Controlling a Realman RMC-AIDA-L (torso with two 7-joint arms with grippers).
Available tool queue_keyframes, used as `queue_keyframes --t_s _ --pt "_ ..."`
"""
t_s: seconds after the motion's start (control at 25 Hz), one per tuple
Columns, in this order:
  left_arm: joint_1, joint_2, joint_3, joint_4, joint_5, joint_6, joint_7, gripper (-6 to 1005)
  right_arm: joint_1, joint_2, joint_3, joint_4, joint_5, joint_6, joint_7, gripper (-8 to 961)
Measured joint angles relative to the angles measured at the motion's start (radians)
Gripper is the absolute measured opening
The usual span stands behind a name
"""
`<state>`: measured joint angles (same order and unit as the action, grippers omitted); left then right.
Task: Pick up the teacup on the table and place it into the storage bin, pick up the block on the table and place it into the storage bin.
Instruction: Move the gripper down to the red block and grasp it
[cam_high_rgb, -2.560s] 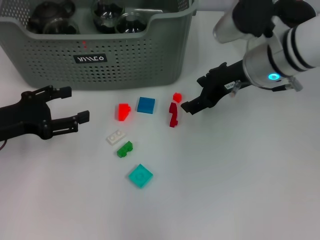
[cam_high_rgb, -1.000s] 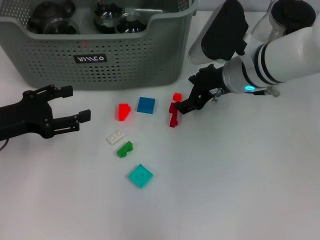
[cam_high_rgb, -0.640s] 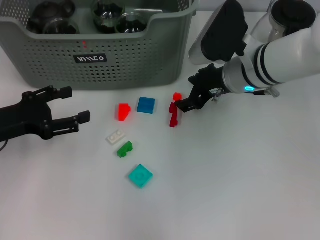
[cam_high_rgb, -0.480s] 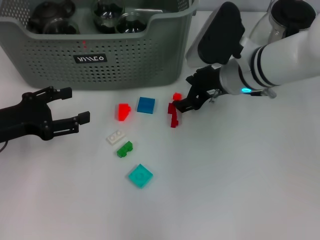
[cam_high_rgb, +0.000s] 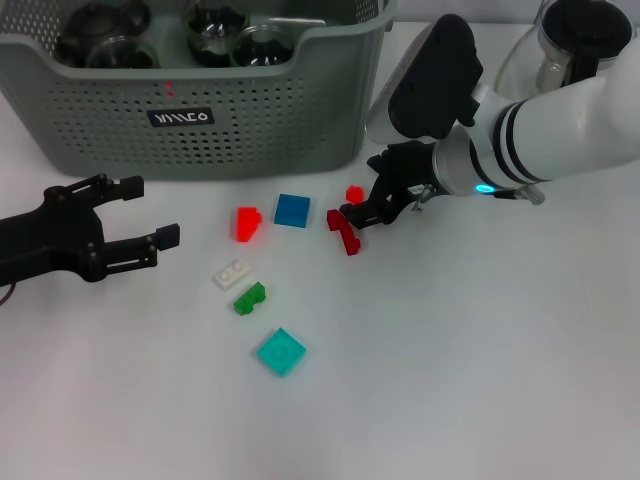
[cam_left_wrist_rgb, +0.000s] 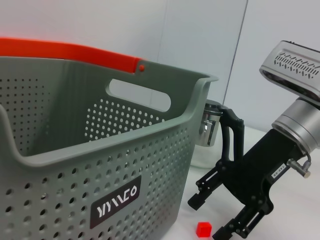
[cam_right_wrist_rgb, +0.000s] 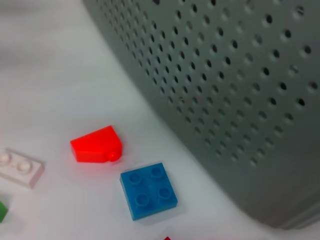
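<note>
The grey-green storage bin (cam_high_rgb: 250, 110) stands at the back left, with glass teacups (cam_high_rgb: 105, 40) inside it. In front of it lie loose blocks: a small red cube (cam_high_rgb: 354, 194), a dark red piece (cam_high_rgb: 343, 231), a blue square (cam_high_rgb: 292, 210) and a red wedge (cam_high_rgb: 246, 222). My right gripper (cam_high_rgb: 362, 188) is open and low over the table, its fingers astride the small red cube (cam_left_wrist_rgb: 202, 229), the lower finger touching the dark red piece. My left gripper (cam_high_rgb: 150, 210) rests open at the left, holding nothing.
A white plate (cam_high_rgb: 232, 273), a green block (cam_high_rgb: 250, 298) and a teal square (cam_high_rgb: 281, 352) lie nearer me. A clear glass pitcher (cam_high_rgb: 560, 40) stands at the back right, behind my right arm. The right wrist view shows the bin wall (cam_right_wrist_rgb: 225, 75) close by.
My right gripper has moved left and down towards the red pieces. Its lower finger has nudged the dark red piece, which now lies tilted. The left arm has not moved.
</note>
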<state>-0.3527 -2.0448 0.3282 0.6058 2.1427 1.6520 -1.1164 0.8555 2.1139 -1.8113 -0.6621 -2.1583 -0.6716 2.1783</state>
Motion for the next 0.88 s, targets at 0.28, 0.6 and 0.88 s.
queue_keyframes --t_s 0.28,0.6,0.88 --pt "-0.001 0.0 0.0 0.0 -0.001 0.0 0.001 850 0.001 0.0 -0.001 0.0 0.002 0.009 0.008 688" --pt "-0.005 0.0 0.0 0.0 -0.001 0.0 0.002 850 0.001 0.003 -0.007 0.004 0.003 0.026 0.026 630" --pt "-0.008 0.0 0.0 0.0 -0.001 -0.001 0.003 850 0.002 0.005 -0.027 0.023 0.047 0.049 0.02 534"
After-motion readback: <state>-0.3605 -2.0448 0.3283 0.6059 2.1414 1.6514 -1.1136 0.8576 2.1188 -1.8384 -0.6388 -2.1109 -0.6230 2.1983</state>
